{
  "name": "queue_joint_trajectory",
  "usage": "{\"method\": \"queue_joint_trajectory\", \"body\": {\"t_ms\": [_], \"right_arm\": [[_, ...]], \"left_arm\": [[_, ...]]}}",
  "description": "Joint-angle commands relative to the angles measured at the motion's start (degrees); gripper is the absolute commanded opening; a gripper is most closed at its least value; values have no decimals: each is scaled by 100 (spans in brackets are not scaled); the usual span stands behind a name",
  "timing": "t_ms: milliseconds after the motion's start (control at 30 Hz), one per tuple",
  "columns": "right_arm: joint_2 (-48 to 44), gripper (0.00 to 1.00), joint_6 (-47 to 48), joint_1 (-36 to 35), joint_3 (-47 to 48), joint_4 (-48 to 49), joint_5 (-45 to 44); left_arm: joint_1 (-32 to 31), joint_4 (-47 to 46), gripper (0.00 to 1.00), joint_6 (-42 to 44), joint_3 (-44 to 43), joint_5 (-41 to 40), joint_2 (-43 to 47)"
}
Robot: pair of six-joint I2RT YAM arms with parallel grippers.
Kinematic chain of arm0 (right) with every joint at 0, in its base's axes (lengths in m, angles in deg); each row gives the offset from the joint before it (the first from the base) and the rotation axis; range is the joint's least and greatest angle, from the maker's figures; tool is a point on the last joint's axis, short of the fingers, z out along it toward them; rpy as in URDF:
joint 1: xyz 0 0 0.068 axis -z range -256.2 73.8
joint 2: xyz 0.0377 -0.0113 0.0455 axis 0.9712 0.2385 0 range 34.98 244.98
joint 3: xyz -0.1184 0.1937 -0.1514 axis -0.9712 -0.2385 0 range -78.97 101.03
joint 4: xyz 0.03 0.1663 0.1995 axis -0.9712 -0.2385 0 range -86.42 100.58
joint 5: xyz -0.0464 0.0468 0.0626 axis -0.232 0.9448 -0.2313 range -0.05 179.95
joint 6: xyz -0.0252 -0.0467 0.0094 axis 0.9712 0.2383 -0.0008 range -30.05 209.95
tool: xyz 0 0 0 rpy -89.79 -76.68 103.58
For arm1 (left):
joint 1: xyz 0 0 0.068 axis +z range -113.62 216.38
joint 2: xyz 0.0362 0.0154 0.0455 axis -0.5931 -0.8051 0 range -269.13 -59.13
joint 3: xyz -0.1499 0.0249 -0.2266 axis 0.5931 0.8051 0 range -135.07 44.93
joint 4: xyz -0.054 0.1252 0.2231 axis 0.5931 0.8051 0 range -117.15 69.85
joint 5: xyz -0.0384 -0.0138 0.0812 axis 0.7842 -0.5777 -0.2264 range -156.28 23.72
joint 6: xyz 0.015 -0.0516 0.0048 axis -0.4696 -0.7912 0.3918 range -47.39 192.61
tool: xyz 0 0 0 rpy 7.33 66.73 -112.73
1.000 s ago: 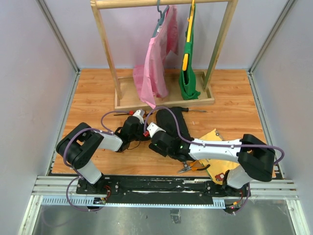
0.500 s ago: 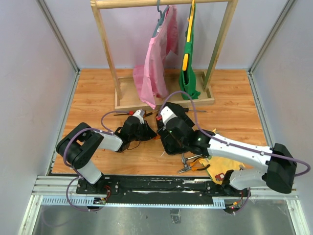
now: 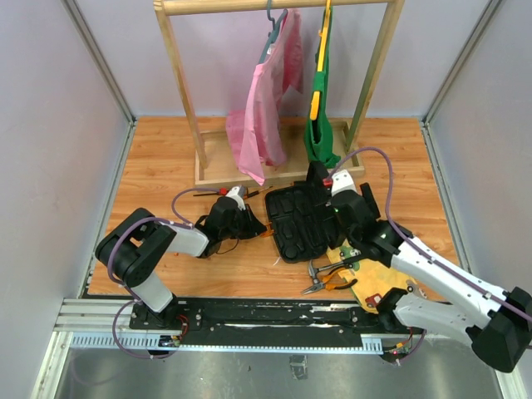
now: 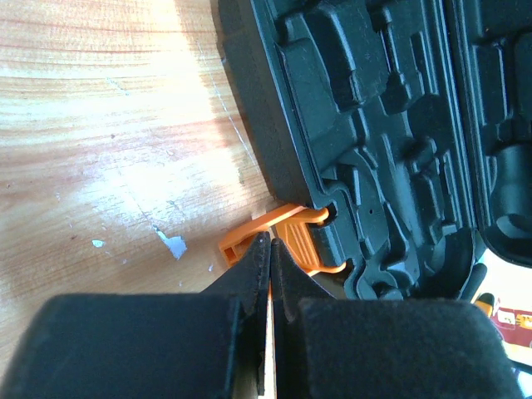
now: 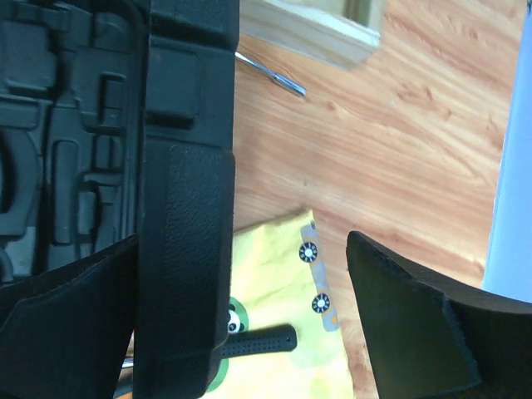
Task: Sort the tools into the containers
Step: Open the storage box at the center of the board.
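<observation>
Right gripper (image 3: 320, 189) was carried from the near-left side of the tool case (image 3: 293, 226) across it to its far-right edge. The near-left case half, earlier covered by the arm, is now exposed, lying open. The pliers (image 3: 328, 280) were uncovered.

Overhead view: bright, even and sharp, with soft shadows. Left wrist view: white glare on the bench (image 4: 158, 100) at 10 o'clock, and the left tool (image 4: 268, 249) is blurred towards 6 o'clock. Right wrist view: washed-out strip at 3 o'clock, near foreground soft.
</observation>
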Motion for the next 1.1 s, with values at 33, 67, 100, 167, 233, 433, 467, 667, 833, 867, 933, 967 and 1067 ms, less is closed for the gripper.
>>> {"method": "queue_joint_trajectory", "body": {"t_ms": [33, 67, 100, 167, 233, 433, 467, 667, 833, 867, 933, 967, 1067], "right_arm": [[-358, 99, -731, 602, -369, -332, -296], [-346, 99, -814, 766, -402, -394, -284], [-303, 99, -862, 941, -429, -453, -271], [-183, 99, -948, 1281, -454, -568, -272], [-113, 99, -1005, 1443, -427, -621, -247], [-500, 99, -959, 1474, -182, -502, 180], [-573, 99, -882, 1476, -145, -449, 456], [-608, 99, -951, 1512, -208, -252, 877], [-345, 99, -840, 2193, -69, -44, 1188], [-311, 99, -796, 2382, -42, 78, 1453], [-156, 98, -742, 2870, 38, 310, 2219], [-43, 99, -766, 3108, 102, 405, 2679], [362, 99, -842, 3774, 178, 663, 3829]], "left_arm": [[6, 617, 0, 151, 29, -356, -203], [6, 625, 1, 146, 29, -354, -198], [6, 634, 0, 152, 29, -351, -193], [6, 644, 0, 159, 33, -344, -169], [6, 664, 0, 175, 42, -343, -151], [6, 735, 0, 262, 55, -391, 13], [6, 754, 0, 279, 48, -384, 65], [6, 1113, 0, 490, -248, -319, 544], [6, 1681, 3, 691, -566, -384, 1150], [6, 1782, 4, 717, -607, -391, 1272], [6, 1979, 4, 766, -639, -396, 1518], [6, 2071, 5, 778, -638, -404, 1653], [6, 2352, 6, 817, -532, -473, 2077]]}}
